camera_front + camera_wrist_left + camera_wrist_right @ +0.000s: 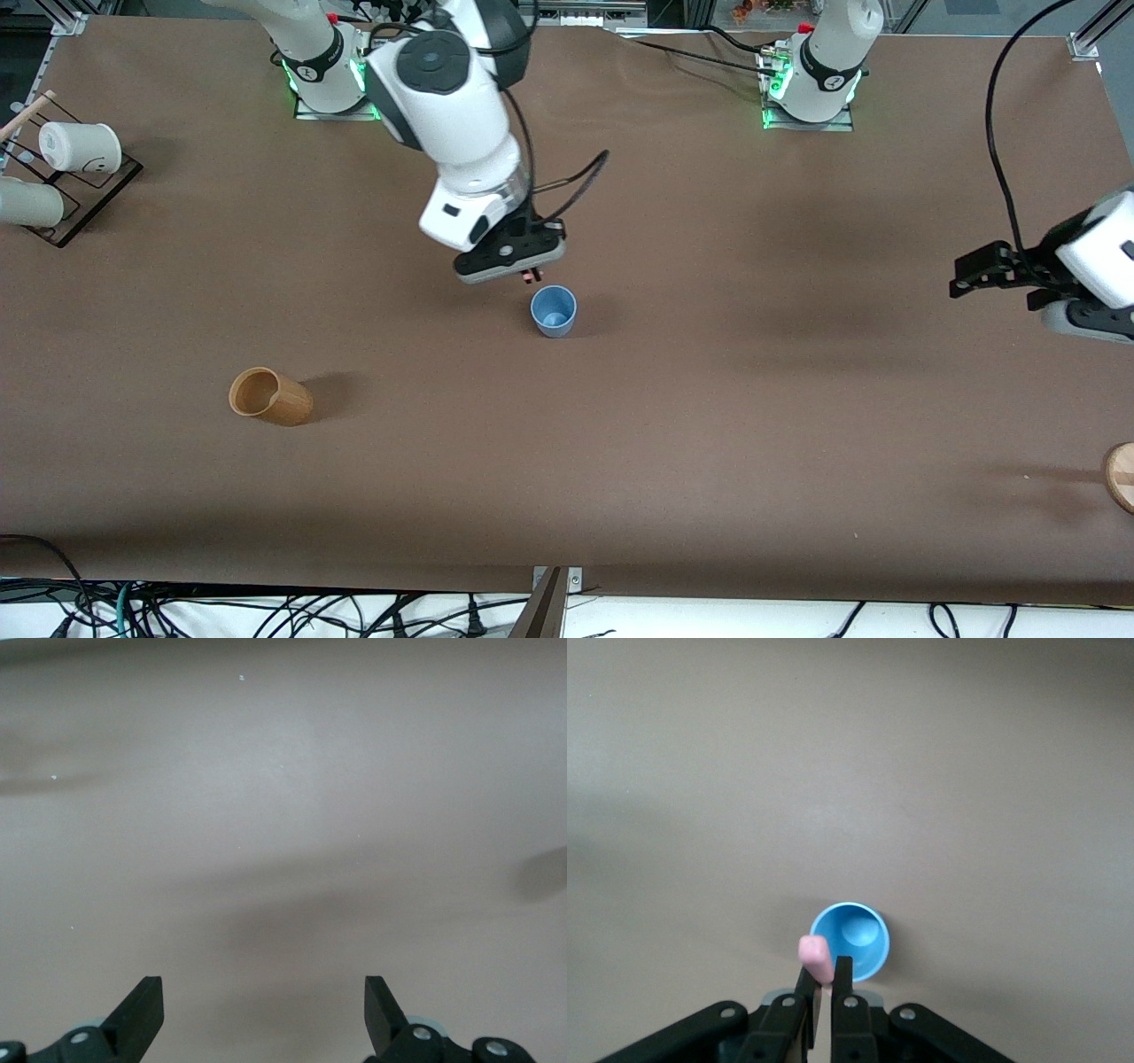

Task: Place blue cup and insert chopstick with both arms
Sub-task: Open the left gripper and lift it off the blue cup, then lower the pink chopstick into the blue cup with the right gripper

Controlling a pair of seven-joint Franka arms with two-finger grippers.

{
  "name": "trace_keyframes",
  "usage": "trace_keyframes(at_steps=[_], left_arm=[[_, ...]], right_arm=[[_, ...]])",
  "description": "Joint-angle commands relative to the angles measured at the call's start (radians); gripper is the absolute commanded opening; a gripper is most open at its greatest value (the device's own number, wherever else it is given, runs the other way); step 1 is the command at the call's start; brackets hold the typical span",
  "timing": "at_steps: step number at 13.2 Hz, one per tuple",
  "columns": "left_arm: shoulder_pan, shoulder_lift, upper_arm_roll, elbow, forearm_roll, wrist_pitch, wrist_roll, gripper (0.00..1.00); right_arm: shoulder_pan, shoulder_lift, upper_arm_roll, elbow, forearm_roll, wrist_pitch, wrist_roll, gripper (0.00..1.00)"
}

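Observation:
The blue cup [554, 311] stands upright and empty on the brown table near its middle; it also shows in the right wrist view [850, 940]. My right gripper [530, 274] hangs well above the cup's rim, on the side toward the robot bases. It is shut on the chopstick [816, 959], whose pinkish-red tip [529, 277] points down. My left gripper [992, 275] waits open and empty over the left arm's end of the table; its fingers [142, 1014] stand wide apart over bare table.
A tan-orange wooden cup [269, 396] stands upright nearer the front camera, toward the right arm's end. A black rack [66, 190] with white cups stands at that end. A round wooden object [1122, 475] sits at the left arm's end.

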Motion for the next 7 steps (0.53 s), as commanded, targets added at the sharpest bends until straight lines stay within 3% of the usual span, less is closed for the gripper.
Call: trace_keyframes(at_steps=[1, 7], left_arm=[[0.051, -0.07, -0.103, -0.076, 0.039, 0.023, -0.007, 1.0], [0.077, -0.189, -0.126, -0.21, 0.01, 0.023, -0.105, 1.0]], right_arm=[[0.029, 0.068, -0.021, 0.073, -0.075, 0.018, 0.057, 0.0], [0.043, 0.136, -0.035, 0.073, -0.11, 0.108, 0.057, 0.0]])
